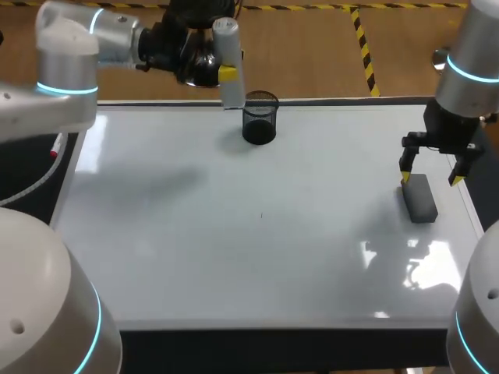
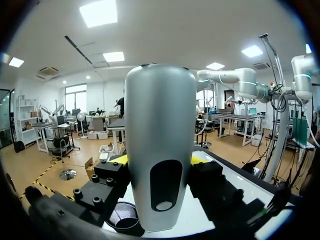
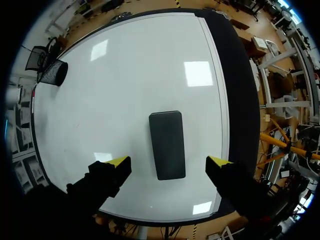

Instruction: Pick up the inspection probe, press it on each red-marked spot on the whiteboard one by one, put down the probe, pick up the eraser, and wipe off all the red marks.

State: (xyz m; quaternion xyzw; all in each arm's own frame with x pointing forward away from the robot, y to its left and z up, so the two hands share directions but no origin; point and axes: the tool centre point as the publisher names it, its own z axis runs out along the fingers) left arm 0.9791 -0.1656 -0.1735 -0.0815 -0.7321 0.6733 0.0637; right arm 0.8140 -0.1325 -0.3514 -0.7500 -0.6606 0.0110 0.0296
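Observation:
The grey inspection probe (image 1: 228, 62) stands upright at the back of the whiteboard (image 1: 195, 249), its lower end just beside the rim of a black mesh cup (image 1: 260, 117). My left gripper (image 1: 222, 74) is shut on it. In the left wrist view the probe (image 2: 160, 145) fills the space between the black fingers (image 2: 112, 175), with the cup (image 2: 122, 217) below. The dark grey eraser (image 1: 419, 199) lies flat near the board's right edge. My right gripper (image 1: 430, 170) hangs open just above its far end. In the right wrist view the eraser (image 3: 167, 145) lies between and ahead of the spread yellow tips. I see no red marks on the board.
A red-capped marker (image 1: 56, 146) lies off the board's left edge. A tiny dark dot (image 1: 262, 216) sits near the board's middle. The board's black frame (image 3: 235, 100) runs close to the eraser on the right.

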